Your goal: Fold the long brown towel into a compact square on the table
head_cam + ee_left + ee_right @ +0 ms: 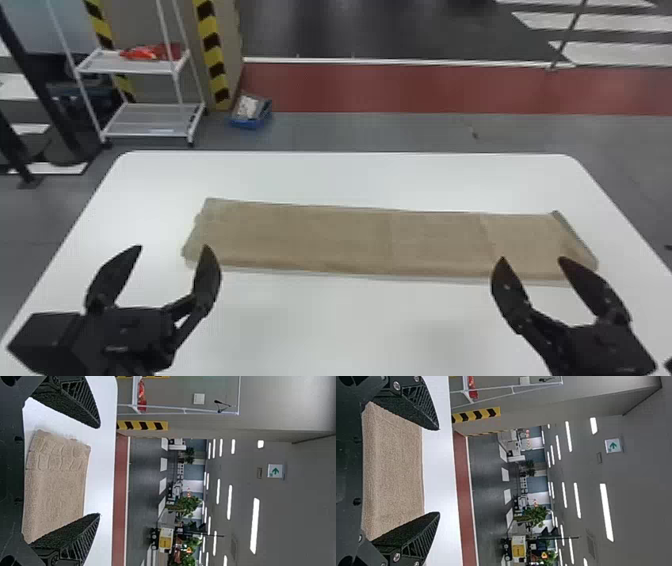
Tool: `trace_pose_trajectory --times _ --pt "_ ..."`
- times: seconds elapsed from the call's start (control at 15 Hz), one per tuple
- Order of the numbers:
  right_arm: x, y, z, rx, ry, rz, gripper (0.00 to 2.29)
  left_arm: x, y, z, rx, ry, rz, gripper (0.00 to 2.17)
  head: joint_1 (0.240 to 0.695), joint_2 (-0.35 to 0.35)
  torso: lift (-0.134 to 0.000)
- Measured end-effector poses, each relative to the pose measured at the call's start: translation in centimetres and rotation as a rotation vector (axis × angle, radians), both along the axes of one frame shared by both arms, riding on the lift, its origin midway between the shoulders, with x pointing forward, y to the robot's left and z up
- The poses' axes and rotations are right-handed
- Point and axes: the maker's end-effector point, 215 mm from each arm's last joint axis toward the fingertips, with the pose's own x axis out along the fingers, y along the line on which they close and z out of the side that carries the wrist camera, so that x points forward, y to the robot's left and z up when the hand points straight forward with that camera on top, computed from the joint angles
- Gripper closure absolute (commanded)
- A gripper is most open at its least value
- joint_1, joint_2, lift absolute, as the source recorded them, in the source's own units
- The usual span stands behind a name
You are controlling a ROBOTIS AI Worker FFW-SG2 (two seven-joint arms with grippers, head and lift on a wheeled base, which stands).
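A long brown towel (340, 240) lies flat in a strip across the white table, its right edge greyish. My left gripper (172, 250) stands open near that left end, on the near side, with nothing between its fingers. At the towel's right end, also on the near side, my right gripper (532, 260) is open and holds nothing. In the left wrist view the towel (55, 490) shows behind the spread left gripper (99, 471), its banded end visible. The right wrist view has the towel (393, 471) behind the parted fingers of the right gripper (439, 471).
The white table (340, 175) has rounded far corners and extends beyond the towel on all sides. Past its far edge, on the floor, stand a white wheeled rack (150, 120) and a blue box (251, 111), at the left.
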Motion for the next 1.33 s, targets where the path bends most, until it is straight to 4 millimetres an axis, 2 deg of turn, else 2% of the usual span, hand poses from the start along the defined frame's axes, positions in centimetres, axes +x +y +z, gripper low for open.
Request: trace_pose_trajectory --times 1.0,1.2,1.33 --pt "0.4 0.2 0.3 0.003 -0.023 0.013 0.12 0.6 -0.2 0.0 0.004 -0.011 -0.003 0.08 0.695 -0.034 -0.116" --pt "1.9 0.5 -0.6 0.002 -0.011 0.033 0.12 2.0 -0.3 -0.4 0.015 -0.016 -0.003 0.08 0.695 -0.029 -0.116" --pt "4.1 0.5 -1.6 -0.013 0.012 0.036 0.12 4.1 0.0 -1.2 0.025 -0.011 0.002 0.08 0.695 -0.026 -0.116"
